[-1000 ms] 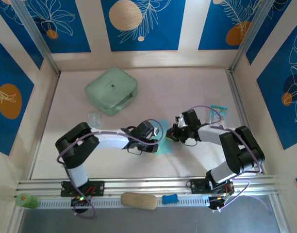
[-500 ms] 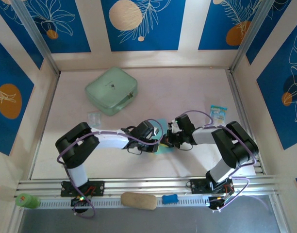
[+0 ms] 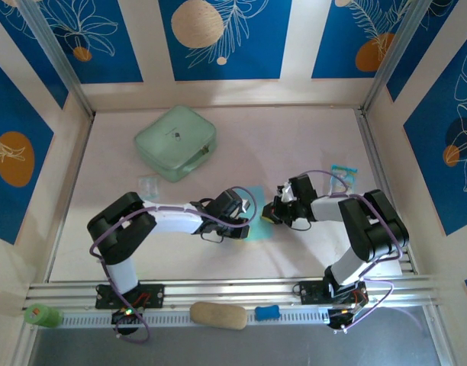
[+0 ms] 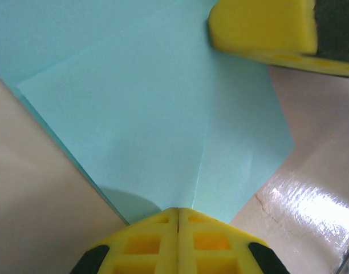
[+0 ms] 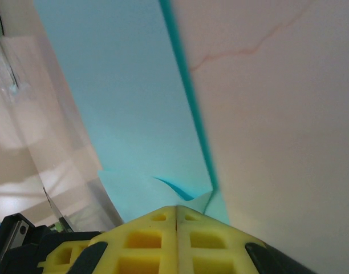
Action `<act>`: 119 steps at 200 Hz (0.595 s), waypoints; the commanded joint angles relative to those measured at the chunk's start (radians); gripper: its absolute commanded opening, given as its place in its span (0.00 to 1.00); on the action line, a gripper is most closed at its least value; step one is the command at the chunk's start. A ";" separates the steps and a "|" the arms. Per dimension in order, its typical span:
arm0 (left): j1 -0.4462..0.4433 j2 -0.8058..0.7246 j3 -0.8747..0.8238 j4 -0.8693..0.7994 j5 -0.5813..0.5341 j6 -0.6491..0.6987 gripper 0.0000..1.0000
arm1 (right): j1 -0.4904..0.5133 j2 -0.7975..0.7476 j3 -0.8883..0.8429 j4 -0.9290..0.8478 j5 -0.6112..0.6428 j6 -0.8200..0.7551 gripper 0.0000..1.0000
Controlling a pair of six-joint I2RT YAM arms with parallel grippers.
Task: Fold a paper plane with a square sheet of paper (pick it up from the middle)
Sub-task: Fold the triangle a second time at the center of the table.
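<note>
At the middle of the table (image 3: 310, 137), the two arms met over the square sheet of paper (image 3: 258, 231), which lay flat on the pale surface between the left gripper (image 3: 246, 223) and the right gripper (image 3: 270, 216). The sheet was light cyan and already carried folds. In the left wrist view a crease ran up from the gripper's tip and a second layer showed along the left edge. In the right wrist view a darker folded edge ran along the paper's right side, and a small curl of paper stood just ahead of the tip.

The left gripper's yellow fingers (image 4: 146, 242) were pressed together with no gap, their tip resting on a pointed corner of the sheet. Whether any paper was caught between them could not be told. The right gripper's fingers (image 5: 146, 240) were likewise pressed together, tip down on the paper. One of them showed in the left wrist view as a yellow block on the sheet's far side.

Well apart from the paper, a mint-green case (image 3: 175, 142) sat toward the far left of the table. A small printed packet (image 3: 343, 174) lay near the right wall, beyond the right arm.
</note>
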State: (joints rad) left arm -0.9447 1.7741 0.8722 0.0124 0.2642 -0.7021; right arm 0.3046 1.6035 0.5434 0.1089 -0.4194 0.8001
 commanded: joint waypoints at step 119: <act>0.004 0.030 -0.027 -0.106 -0.011 0.010 0.00 | 0.007 0.012 0.066 -0.050 0.005 -0.058 0.00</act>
State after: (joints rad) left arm -0.9447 1.7741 0.8722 0.0116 0.2646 -0.7017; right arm 0.2920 1.5673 0.5705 0.0891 -0.4000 0.7822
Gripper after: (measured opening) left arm 0.041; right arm 0.042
